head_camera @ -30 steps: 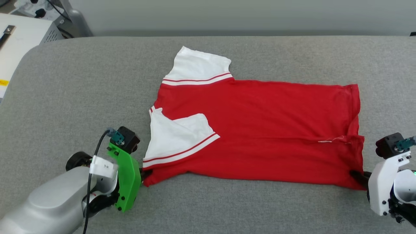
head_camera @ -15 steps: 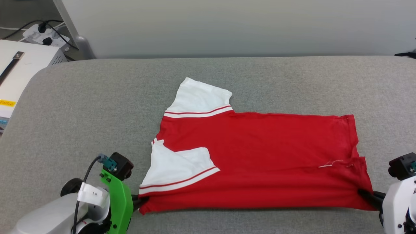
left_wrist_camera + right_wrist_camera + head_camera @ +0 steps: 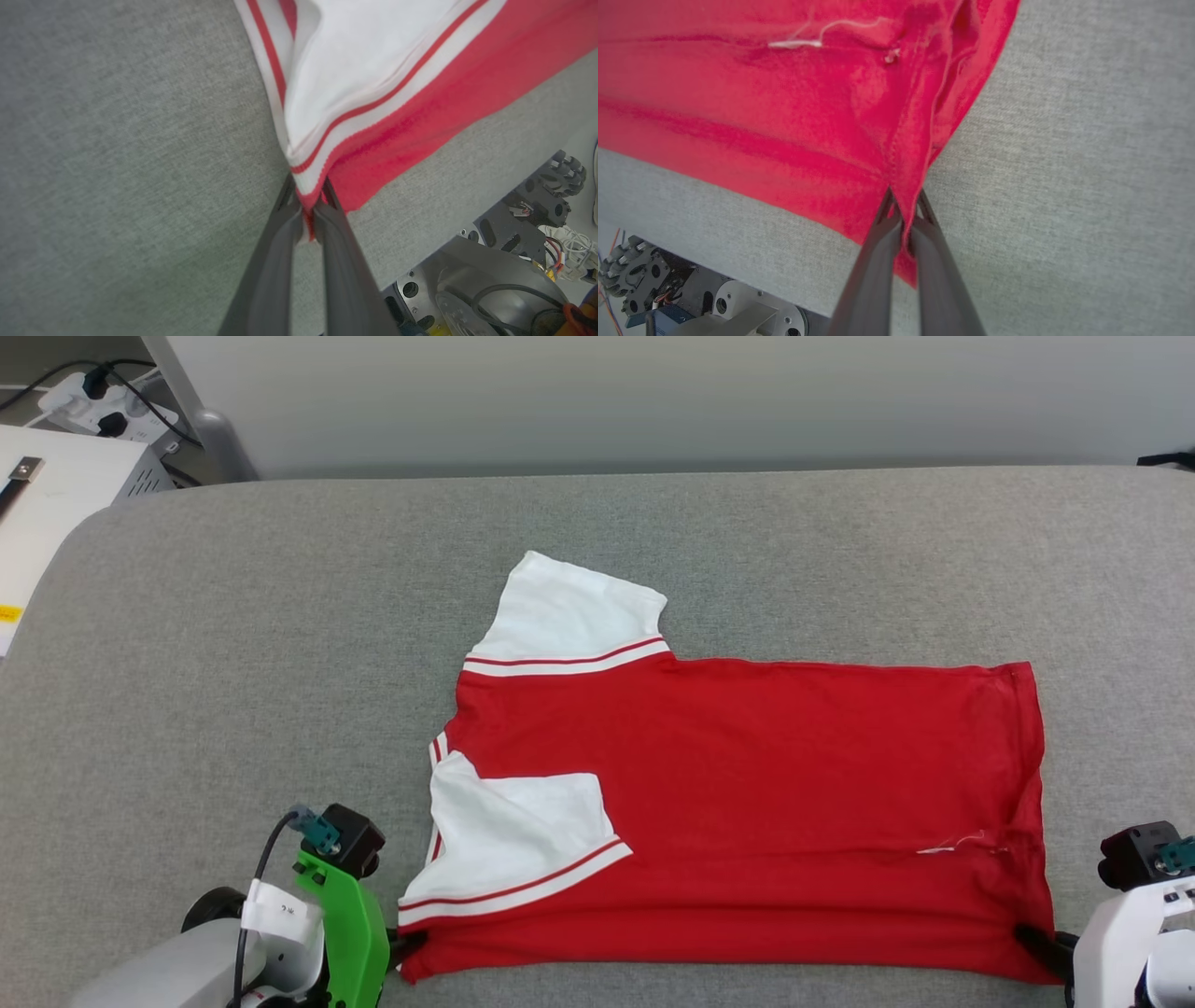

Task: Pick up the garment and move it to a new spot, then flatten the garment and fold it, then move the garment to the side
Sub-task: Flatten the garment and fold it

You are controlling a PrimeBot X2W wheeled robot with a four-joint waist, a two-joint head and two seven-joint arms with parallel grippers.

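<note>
The T-shirt (image 3: 747, 803) lies spread sideways on the grey padded surface (image 3: 233, 663), close to its front edge. The collar end points toward the robot's left and the hem toward its right. The far white sleeve (image 3: 569, 611) lies flat, and the near white sleeve (image 3: 513, 835) is folded in over the red body. The near long edge runs fairly straight between the two grippers. The left gripper (image 3: 306, 196) is clenched on the near left corner, where striped band and red cloth bunch between its fingers. The right gripper (image 3: 903, 205) is clenched on the near hem corner, which puckers into a narrow pleat. A loose white thread (image 3: 803, 42) lies on the cloth just beyond it. How many layers each pinch holds cannot be judged with confidence from these views. Risks from here: both pinches are small, so an uneven or hurried pull could slip a corner free and slacken that edge. Drag across the coarse surface could roll the far edge under or disturb the tucked sleeve. With the robot's base (image 3: 490, 289) just past the front edge, a further draw toward the robot could carry cloth over it.
</note>
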